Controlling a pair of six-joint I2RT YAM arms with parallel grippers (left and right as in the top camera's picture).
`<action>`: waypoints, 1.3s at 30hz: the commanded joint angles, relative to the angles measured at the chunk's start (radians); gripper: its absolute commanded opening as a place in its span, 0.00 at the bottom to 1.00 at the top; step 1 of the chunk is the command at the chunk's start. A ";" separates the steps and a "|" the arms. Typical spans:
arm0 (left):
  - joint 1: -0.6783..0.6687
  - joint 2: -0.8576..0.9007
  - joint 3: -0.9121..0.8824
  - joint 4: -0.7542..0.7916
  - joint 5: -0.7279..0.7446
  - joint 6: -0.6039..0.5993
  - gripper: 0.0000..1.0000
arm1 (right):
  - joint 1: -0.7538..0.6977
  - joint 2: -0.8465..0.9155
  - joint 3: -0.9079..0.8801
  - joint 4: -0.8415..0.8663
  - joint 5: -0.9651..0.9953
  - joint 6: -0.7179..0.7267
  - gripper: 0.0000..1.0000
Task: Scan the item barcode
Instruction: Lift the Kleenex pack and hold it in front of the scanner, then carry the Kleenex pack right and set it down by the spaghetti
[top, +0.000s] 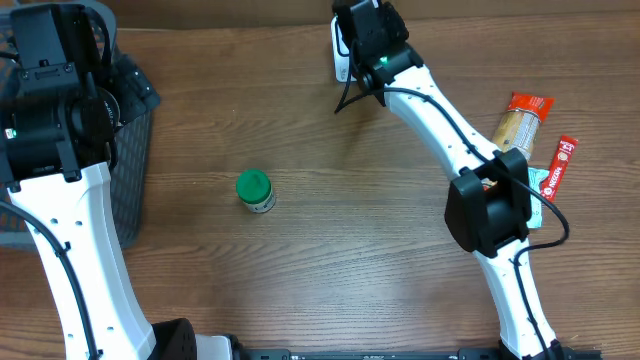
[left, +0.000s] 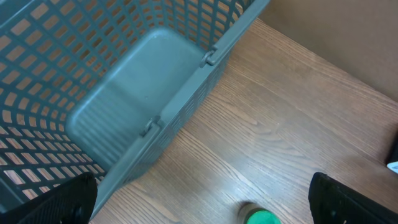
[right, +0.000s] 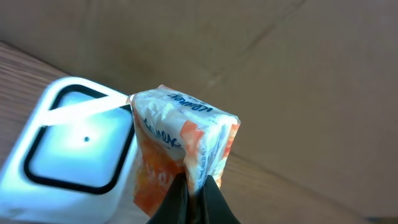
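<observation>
1. Right fingers (right: 176, 200): closed tight, pinching the lower edge of the packet (right: 180, 143). The packet is a crinkled orange-and-white wrapper with blue print too blurred to read.
2. Packet: held up at the right edge of the scanner (right: 74, 146), overlapping its rim in the right wrist view. Whether it touches the scanner cannot be determined.
3. Scanner: white housing with a dark-framed pale window. It stands at the far edge of the table (top: 330, 250).
4. Left fingers (left: 348, 199): spread wide and holding nothing. They are positioned well to the left of the scanner.
5. Basket (left: 124, 124): grey mesh, directly below the left fingers, far left of the scanner.
6. Bottle (top: 255, 190): green cap, upright on the table. It is left of the scanner and nearer the robot, well apart from it, and clear of the basket's wall.
7. Bag (top: 522, 120) and red sachet (top: 560, 165): lying on the table well to the right of the scanner, near each other.
</observation>
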 joint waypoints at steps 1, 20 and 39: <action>0.004 0.007 0.011 0.001 -0.013 0.008 1.00 | 0.010 0.044 0.006 0.037 0.053 -0.108 0.04; 0.004 0.007 0.011 0.001 -0.013 0.008 1.00 | 0.055 0.169 0.005 0.205 0.039 -0.632 0.04; 0.004 0.007 0.011 0.001 -0.013 0.008 1.00 | 0.055 0.106 0.008 0.318 0.066 -0.325 0.04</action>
